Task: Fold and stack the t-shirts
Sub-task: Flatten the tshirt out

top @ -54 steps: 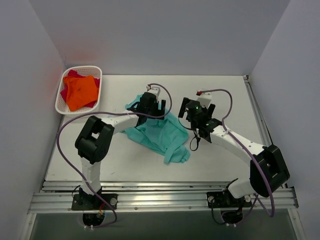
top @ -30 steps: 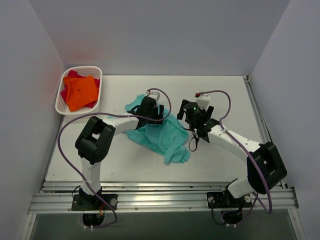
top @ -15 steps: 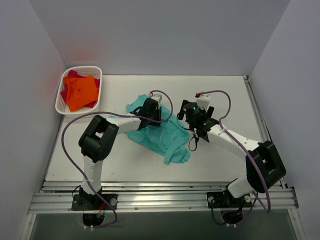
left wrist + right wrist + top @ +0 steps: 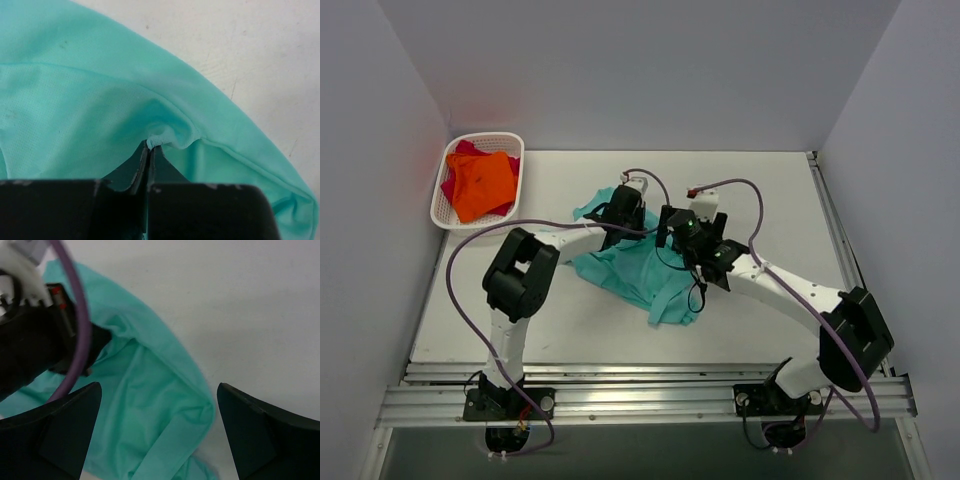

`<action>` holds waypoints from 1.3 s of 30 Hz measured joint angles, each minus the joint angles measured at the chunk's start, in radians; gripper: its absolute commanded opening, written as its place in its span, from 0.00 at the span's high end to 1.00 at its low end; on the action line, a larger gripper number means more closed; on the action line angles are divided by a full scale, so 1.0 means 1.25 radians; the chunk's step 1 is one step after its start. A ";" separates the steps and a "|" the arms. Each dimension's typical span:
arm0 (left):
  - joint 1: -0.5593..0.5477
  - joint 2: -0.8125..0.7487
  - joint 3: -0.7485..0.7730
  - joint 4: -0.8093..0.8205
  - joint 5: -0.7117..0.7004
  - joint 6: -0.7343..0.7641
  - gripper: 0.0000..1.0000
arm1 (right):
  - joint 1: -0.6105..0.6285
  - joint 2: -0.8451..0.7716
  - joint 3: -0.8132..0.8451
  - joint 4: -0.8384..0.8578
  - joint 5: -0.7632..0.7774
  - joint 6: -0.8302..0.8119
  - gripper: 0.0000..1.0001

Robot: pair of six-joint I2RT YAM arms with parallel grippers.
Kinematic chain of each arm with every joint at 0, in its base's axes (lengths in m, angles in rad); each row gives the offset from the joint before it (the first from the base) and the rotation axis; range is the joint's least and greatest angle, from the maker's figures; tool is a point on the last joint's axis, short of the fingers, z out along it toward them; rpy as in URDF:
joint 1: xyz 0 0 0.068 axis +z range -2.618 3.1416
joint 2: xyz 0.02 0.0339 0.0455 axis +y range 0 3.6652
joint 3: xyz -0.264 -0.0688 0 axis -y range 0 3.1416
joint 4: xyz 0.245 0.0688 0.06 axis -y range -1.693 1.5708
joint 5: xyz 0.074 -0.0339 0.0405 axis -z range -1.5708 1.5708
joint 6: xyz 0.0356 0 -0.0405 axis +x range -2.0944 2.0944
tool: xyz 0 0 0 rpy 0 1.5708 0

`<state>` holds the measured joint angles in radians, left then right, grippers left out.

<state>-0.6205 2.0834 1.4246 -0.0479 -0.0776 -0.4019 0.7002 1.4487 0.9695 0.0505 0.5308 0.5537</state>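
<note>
While the left gripper [image 4: 150,146] pinches a fold of the teal t-shirt [image 4: 75,100] tight, the right gripper [image 4: 159,390] hangs wide open, empty, well above that shirt.

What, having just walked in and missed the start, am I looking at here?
Two robot arms are working on a crumpled teal t-shirt on the white table. The left gripper is shut, pinching a fold of it; the right gripper hangs open over its right side, holding nothing. The orange t-shirt and magenta t-shirt lie in the white basket.
</note>
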 measured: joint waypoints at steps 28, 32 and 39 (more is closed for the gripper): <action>0.028 0.058 0.030 0.015 0.015 0.016 0.98 | 0.286 -0.049 -0.128 -0.153 -0.076 0.281 0.24; 0.033 0.060 0.030 0.026 0.022 0.016 0.98 | 0.286 -0.047 -0.168 -0.121 -0.092 0.306 0.26; 0.033 0.060 0.029 0.031 0.025 0.015 0.98 | 0.286 0.039 -0.179 -0.054 -0.109 0.317 0.27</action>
<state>-0.5789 2.1590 1.4612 -0.0097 -0.0463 -0.3828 1.0576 1.4979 0.7456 -0.0174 0.3950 0.9501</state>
